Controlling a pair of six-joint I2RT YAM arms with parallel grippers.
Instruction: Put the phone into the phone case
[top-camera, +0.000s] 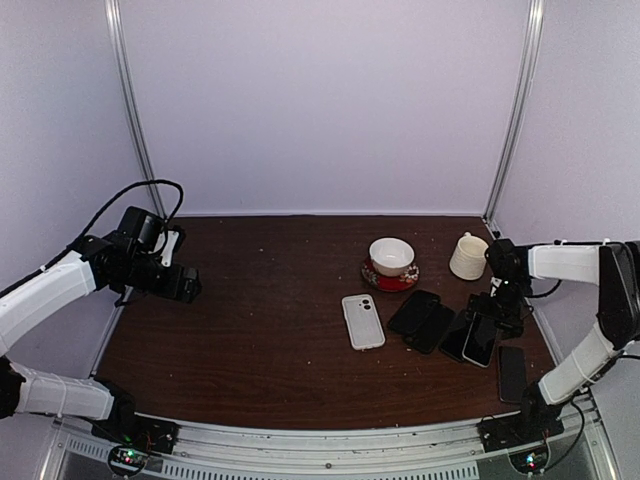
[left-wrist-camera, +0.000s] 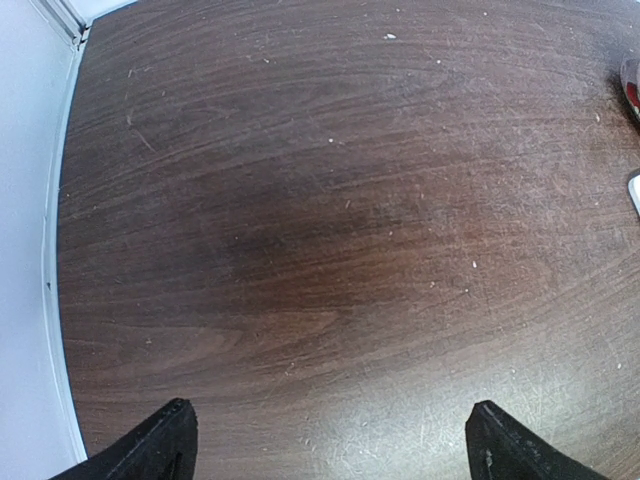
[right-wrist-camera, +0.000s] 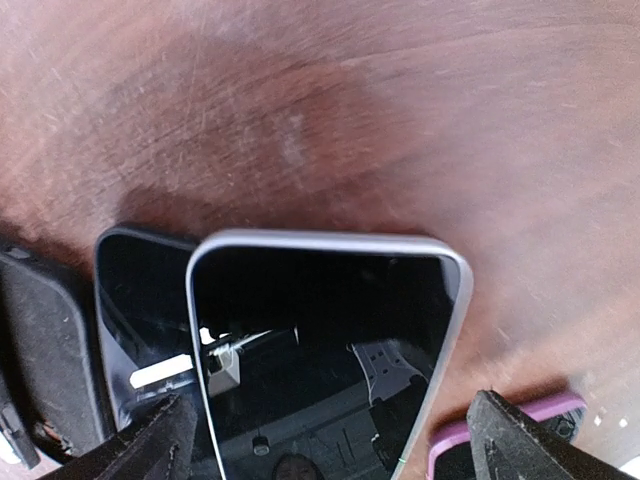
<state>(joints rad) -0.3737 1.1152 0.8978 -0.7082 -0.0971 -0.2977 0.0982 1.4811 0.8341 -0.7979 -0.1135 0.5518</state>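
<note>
A phone with a black screen and silver rim (right-wrist-camera: 320, 330) lies face up on the brown table, partly over another black phone (right-wrist-camera: 135, 300). My right gripper (right-wrist-camera: 335, 445) is open and hangs just above it, one finger (right-wrist-camera: 150, 445) on each side. A pink-rimmed case (right-wrist-camera: 500, 418) shows by the right finger. From above, the right gripper (top-camera: 500, 318) is over the silver-rimmed phone (top-camera: 480, 342). A white case or phone, back up (top-camera: 362, 321), lies mid-table. My left gripper (top-camera: 188, 285) is open and empty over bare table (left-wrist-camera: 330, 440).
Several black phones or cases (top-camera: 422, 320) lie between the white one and my right gripper, and one more (top-camera: 512, 373) near the front right. A white bowl on a red saucer (top-camera: 391, 257) and a white mug (top-camera: 467, 256) stand behind them.
</note>
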